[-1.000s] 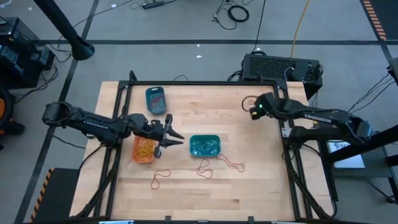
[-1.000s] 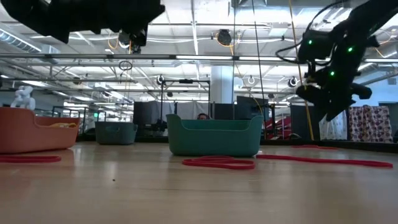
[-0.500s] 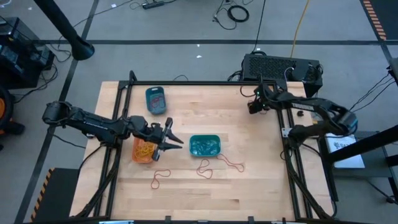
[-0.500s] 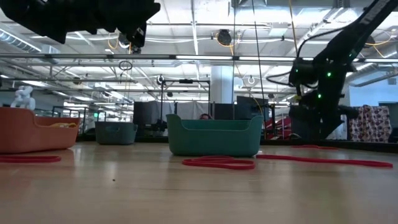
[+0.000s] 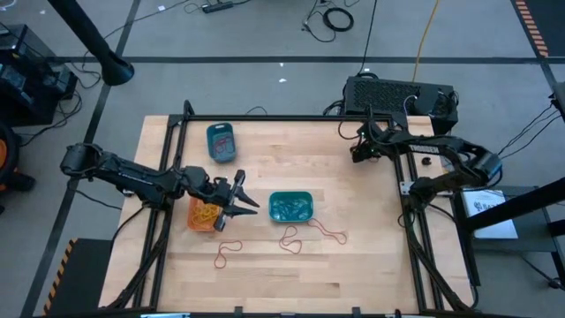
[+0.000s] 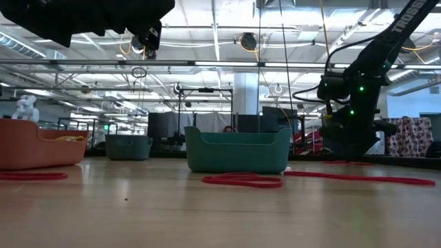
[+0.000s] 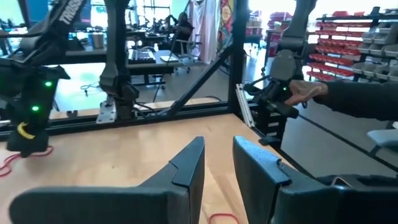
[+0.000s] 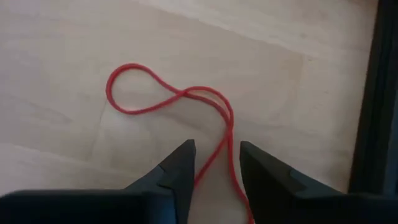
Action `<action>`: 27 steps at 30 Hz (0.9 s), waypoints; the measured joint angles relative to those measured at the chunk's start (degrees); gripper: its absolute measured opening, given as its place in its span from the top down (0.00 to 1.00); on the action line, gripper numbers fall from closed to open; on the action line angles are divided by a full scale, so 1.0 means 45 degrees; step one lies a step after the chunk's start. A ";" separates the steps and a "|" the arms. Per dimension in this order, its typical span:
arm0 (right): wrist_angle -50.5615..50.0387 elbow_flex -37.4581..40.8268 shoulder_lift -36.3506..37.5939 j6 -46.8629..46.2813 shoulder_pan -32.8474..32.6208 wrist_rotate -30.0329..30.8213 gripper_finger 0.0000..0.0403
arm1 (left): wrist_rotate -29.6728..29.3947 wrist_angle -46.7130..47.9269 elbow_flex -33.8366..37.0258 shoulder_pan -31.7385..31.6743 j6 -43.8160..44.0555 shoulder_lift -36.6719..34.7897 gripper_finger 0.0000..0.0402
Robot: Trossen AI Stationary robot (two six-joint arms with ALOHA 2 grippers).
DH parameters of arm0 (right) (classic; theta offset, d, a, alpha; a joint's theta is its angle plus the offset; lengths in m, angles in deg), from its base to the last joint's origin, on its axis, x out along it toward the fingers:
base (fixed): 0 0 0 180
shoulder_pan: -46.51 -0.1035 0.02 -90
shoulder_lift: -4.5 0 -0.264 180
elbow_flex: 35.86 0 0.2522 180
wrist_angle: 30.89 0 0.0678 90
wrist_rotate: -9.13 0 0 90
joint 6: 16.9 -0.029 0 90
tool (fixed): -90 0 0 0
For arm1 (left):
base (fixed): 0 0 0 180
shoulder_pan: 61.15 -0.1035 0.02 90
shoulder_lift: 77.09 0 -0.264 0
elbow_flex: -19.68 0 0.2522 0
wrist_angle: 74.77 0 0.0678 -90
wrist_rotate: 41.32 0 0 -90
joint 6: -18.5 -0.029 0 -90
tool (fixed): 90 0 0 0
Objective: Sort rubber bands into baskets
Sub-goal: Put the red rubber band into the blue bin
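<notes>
Gripping this red rubber band (image 8: 186, 96) means pinching a near-weightless, floppy strand lying flat on the desk (image 5: 291, 274) at its far right corner; take the strand running between your right claw (image 8: 214, 158), whose tips straddle it, not yet clenched. That arm reaches steeply down. Your left claw (image 5: 240, 203) hovers beside the orange basket (image 5: 204, 214), slightly parted, empty.

red rubber band (image 8: 186, 106) partly hidden between right hand (image 8: 214, 163) fingers
</notes>
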 joint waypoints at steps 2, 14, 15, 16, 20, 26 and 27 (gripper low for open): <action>-0.0060 -0.0003 -0.0144 -0.0298 -0.0125 -0.0259 0.73 | 0.0000 0.0013 0.0000 0.0081 0.0000 0.0000 0.78; -0.0049 0.0488 0.0042 -0.1110 -0.0549 -0.1024 0.98 | 0.0000 0.0014 -0.0004 0.0132 0.0005 0.0000 0.78; -0.0153 0.0543 0.0461 -0.1110 -0.0671 -0.1075 0.99 | 0.0000 0.0019 -0.0003 0.0132 0.0005 0.0000 0.78; -0.0432 0.0585 0.0919 -0.1131 -0.0767 -0.1311 0.99 | 0.0000 0.0019 -0.0001 0.0132 0.0005 0.0000 0.78; -0.0124 0.0513 0.2839 -0.0871 -0.1136 -0.1273 1.00 | 0.0000 0.0062 -0.0005 0.0132 0.0000 0.0000 0.78; 0.0690 0.0516 0.5578 -0.0887 -0.2433 -0.3574 1.00 | -0.0125 0.0218 -0.0005 0.0132 -0.0427 0.0198 0.78; 0.0965 0.0516 0.5932 -0.1012 -0.2765 -0.4140 1.00 | -0.0178 0.0222 -0.0005 0.0132 -0.0524 0.0302 0.78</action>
